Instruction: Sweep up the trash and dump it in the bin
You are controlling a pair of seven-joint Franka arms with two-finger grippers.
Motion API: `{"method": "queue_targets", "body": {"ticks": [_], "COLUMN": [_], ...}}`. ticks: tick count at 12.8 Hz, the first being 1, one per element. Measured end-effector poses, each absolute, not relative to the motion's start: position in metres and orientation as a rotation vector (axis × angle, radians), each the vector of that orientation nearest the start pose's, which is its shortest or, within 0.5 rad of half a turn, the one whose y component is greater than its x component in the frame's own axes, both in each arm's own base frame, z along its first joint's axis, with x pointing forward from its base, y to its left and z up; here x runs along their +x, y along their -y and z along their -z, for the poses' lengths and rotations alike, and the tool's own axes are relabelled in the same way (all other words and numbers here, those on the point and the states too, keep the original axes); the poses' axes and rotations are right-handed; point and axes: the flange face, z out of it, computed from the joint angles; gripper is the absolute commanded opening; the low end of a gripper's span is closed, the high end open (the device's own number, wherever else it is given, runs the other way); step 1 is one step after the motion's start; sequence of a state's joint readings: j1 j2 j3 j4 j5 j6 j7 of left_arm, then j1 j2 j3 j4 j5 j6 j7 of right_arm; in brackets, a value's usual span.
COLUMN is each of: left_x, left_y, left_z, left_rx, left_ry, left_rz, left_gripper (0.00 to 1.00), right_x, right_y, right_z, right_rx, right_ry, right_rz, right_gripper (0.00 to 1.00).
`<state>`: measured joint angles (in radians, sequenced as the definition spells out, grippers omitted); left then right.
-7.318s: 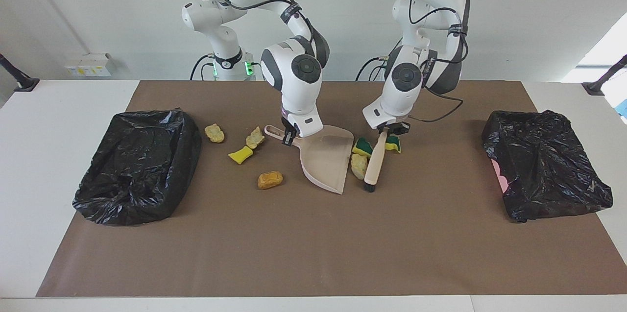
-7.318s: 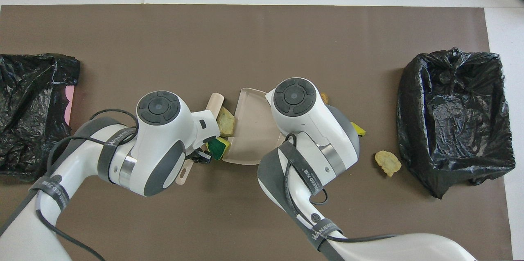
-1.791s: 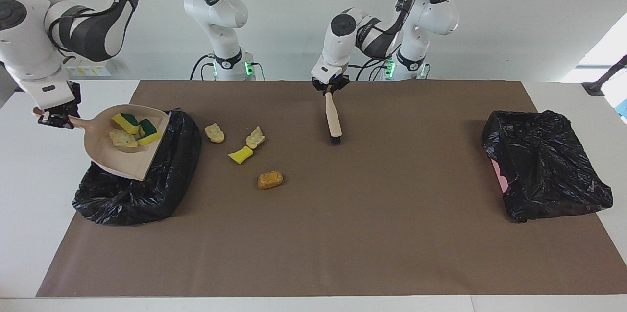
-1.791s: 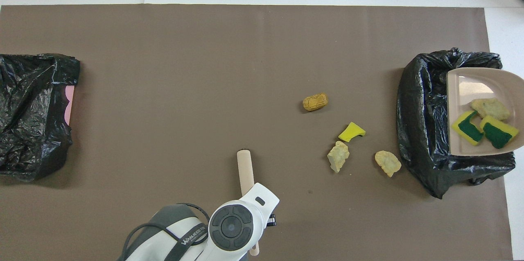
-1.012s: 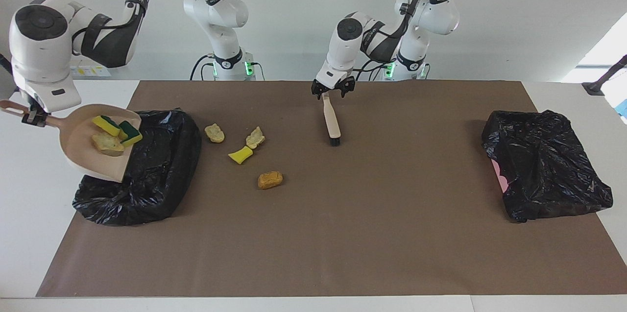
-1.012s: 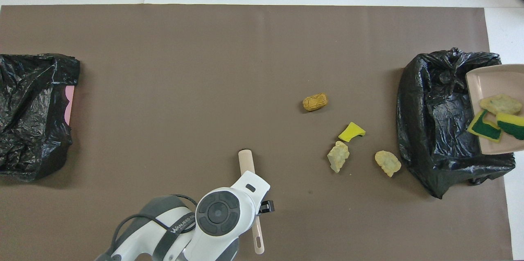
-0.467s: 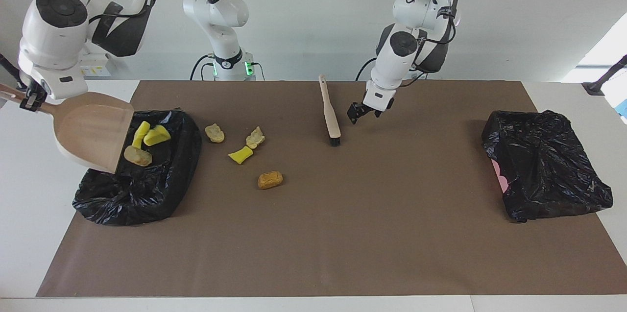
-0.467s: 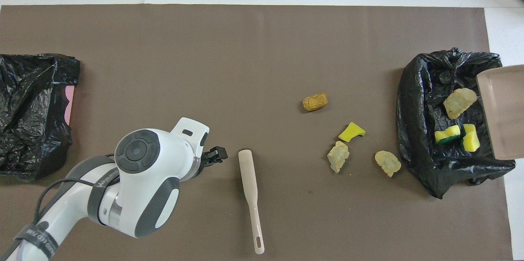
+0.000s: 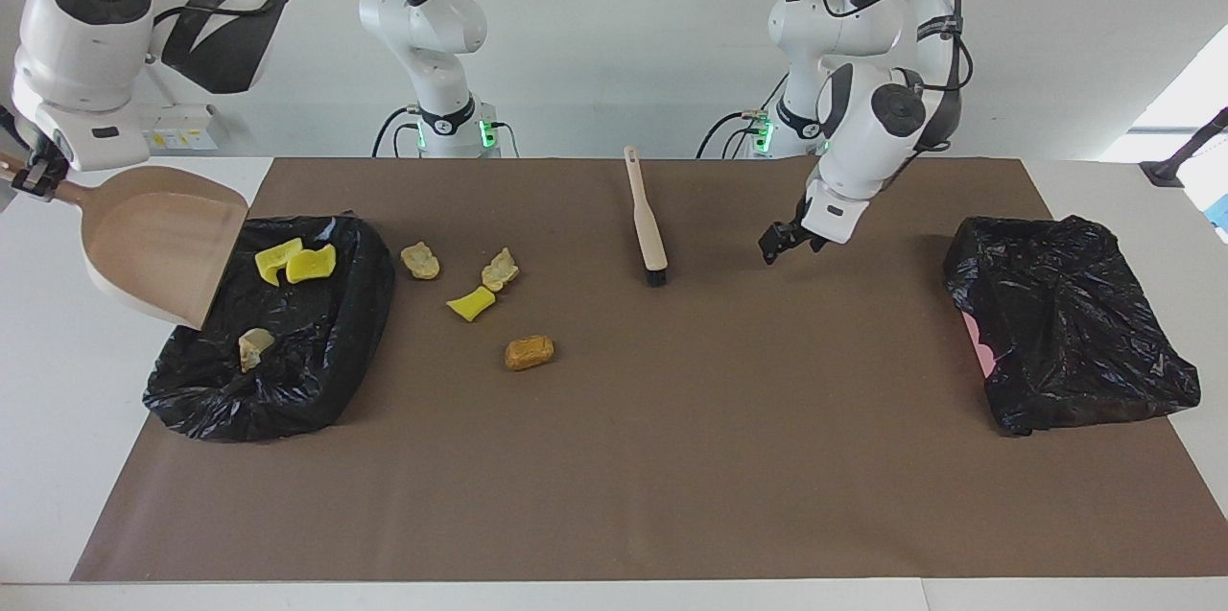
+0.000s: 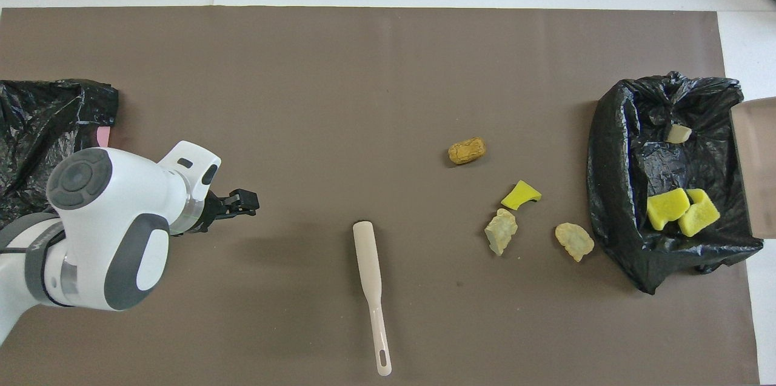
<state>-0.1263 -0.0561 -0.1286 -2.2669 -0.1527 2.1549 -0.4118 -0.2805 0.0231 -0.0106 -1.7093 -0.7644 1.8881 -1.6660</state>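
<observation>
My right jaws (image 9: 29, 177), clamped on the dustpan (image 9: 163, 242) handle, tipped it over the bin (image 9: 288, 342), where three scraps (image 9: 295, 262) lay; four (image 9: 472, 304) remained on the desk (image 9: 672, 458). My left jaws (image 9: 789, 242) hung open and empty. A steep tilt above the liner seemed wise.

The dustpan (image 10: 756, 165) and far bin (image 10: 42, 131) run off the overhead view's edges.

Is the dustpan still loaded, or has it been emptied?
Empty. The dustpan, held tilted over the bin by the right gripper, shows a bare inside; three scraps lie in the bin.
</observation>
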Motion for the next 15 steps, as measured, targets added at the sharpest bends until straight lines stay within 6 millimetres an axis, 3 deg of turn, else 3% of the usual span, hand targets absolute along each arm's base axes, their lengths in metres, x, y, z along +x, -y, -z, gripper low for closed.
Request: {"method": "queue_targets", "body": {"ticks": [4,6,8,10,15], "left_x": [0.506,0.515,0.522,0.523,0.524], "left_y": [0.062,0.037,0.029,0.028,0.028], "left_z": [-0.403,-0.435,-0.473,-0.502,-0.566], "left_rx": [-3.217,-3.197,-3.172,-3.143,-3.131], "left_ry": [0.25,0.138,0.063,0.028,0.011], "left_rz": [-0.108,-0.119,-0.115,-0.131,-0.1], "left_gripper": [1.0,1.0,1.0,1.0,1.0], "right_x": [0.548,0.552,0.555,0.557,0.563], "right_y": [0.207,0.194,0.176,0.145,0.033], "right_z": [-0.595,-0.59,-0.583,-0.572,-0.528], "right_rx": [1.901,1.97,2.095,2.222,2.533], "right_ry": [-1.807,-1.833,-1.783,-1.689,-1.384], "right_rz": [0.542,0.438,0.345,0.298,0.19], "right_gripper": [0.0,0.0,0.0,0.0,0.0]}}
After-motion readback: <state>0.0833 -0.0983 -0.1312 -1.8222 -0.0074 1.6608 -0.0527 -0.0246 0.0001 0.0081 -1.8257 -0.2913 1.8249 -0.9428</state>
